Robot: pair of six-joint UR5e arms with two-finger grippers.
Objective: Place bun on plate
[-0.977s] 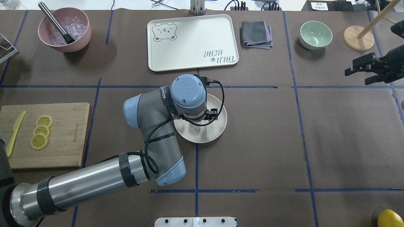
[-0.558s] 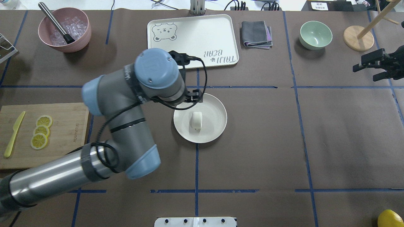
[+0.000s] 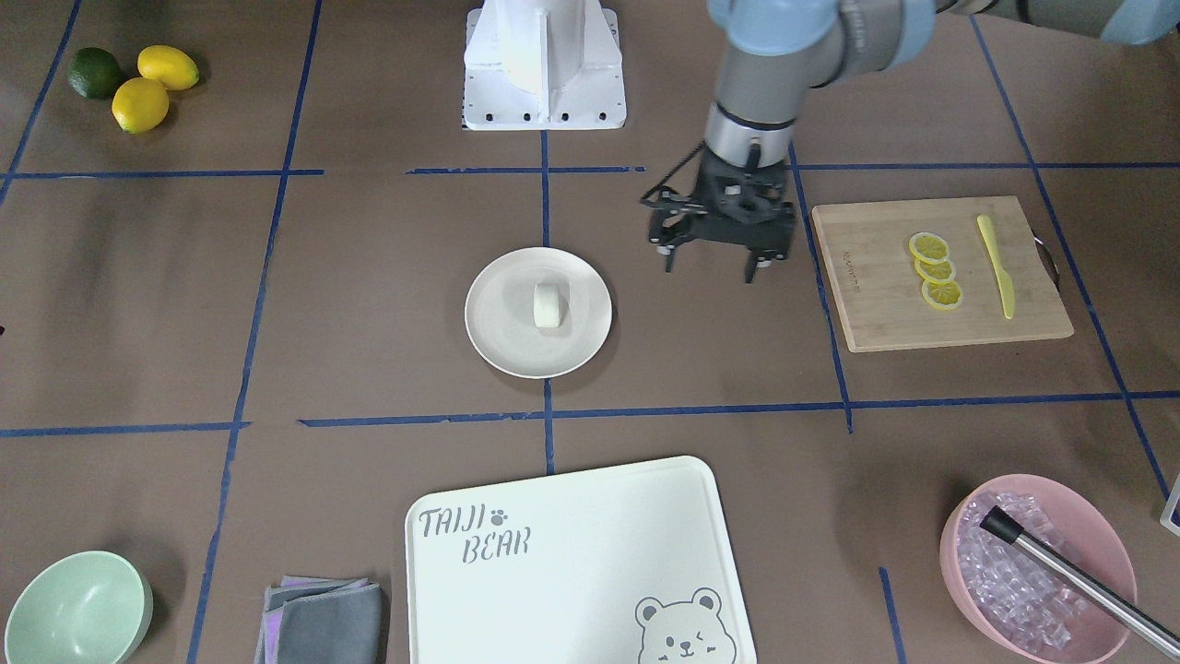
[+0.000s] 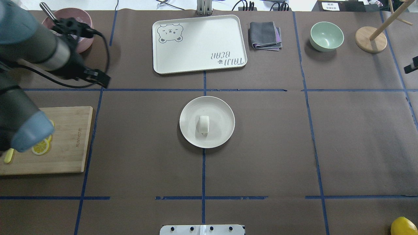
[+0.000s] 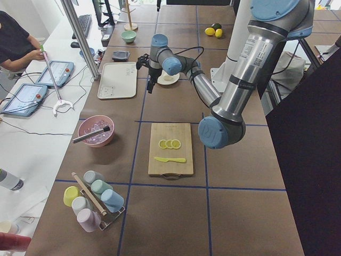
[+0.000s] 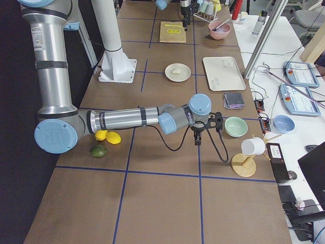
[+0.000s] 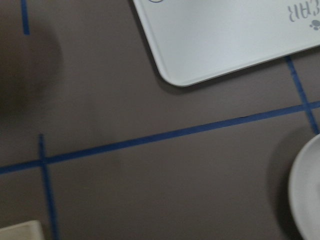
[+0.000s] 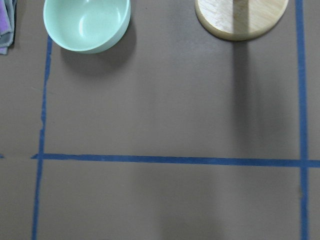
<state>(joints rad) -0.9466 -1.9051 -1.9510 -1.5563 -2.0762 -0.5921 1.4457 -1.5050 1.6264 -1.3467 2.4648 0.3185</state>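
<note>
Evidently the job looks finished: the bun [image 3: 548,304] sits on the plate [image 3: 495,343], while the left gripper [image 3: 711,269] hangs open and empty nearby.

The white tray [image 3: 572,553] reads "TAIJI BEAR" beside a printed bear face.

The bun [image 4: 203,124] was a small, smooth white lump with rounded edges, and it lay close to the centre of the plate [image 4: 223,112]. The plate was round, shallow and cream-white with a low raised rim. It stood flat on the brown table [image 4: 267,147], over a blue tape line [image 4: 203,169].
</note>
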